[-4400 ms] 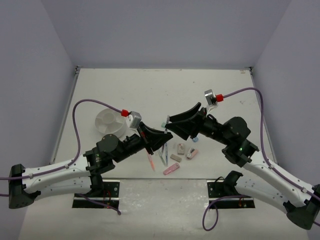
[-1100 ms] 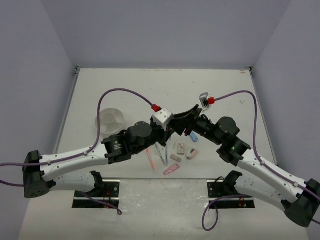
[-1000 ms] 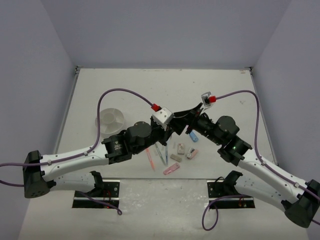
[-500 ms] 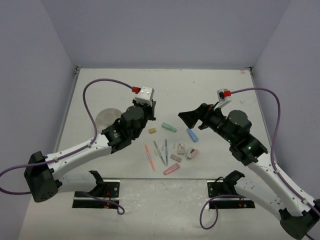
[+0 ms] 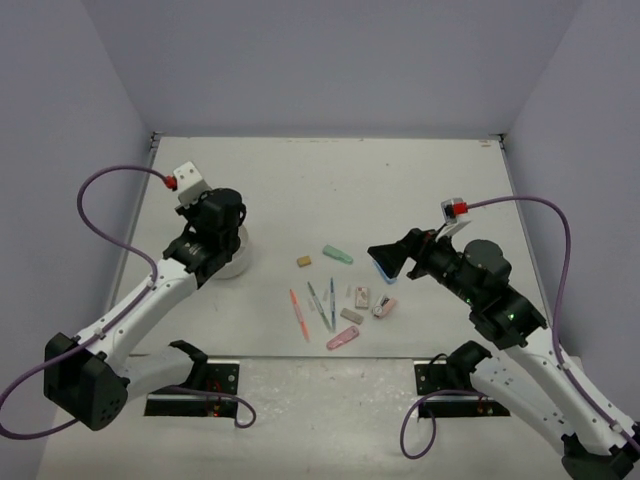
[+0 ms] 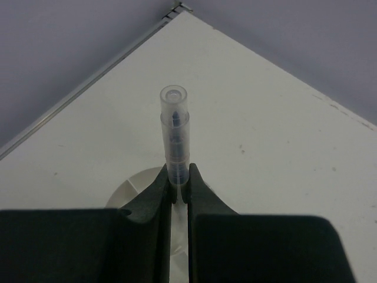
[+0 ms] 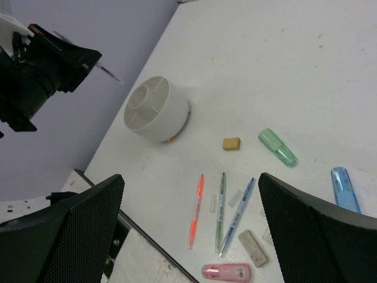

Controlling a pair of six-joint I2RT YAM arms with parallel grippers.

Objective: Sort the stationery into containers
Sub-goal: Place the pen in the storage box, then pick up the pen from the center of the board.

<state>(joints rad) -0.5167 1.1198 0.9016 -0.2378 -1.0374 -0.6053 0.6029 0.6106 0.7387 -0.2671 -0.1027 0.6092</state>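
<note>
My left gripper (image 5: 221, 238) is shut on a clear thin pen (image 6: 175, 132) and holds it above the round white holder (image 5: 236, 266), whose compartments show below the fingers in the left wrist view (image 6: 134, 187). The right wrist view shows that holder (image 7: 156, 109) and the left gripper (image 7: 79, 59) above it. My right gripper (image 5: 386, 262) is open and empty, hovering (image 7: 191, 177) over the loose stationery: orange pen (image 5: 298, 315), green pen (image 7: 220, 209), blue pen (image 5: 332, 303), green marker (image 5: 337, 254), blue marker (image 7: 344, 188), pink marker (image 5: 342, 338), tan eraser (image 5: 305, 262), grey eraser (image 5: 350, 315).
Small white erasers (image 5: 361, 296) and a pink-and-white item (image 5: 383, 306) lie beside the pens. The table's near edge (image 7: 153, 250) runs just below the pens. Purple walls close in the left, back and right.
My left arm has swung from the middle of the table to the left, carrying the clear pen over the holder. My right gripper has drawn back a little to the right.
</note>
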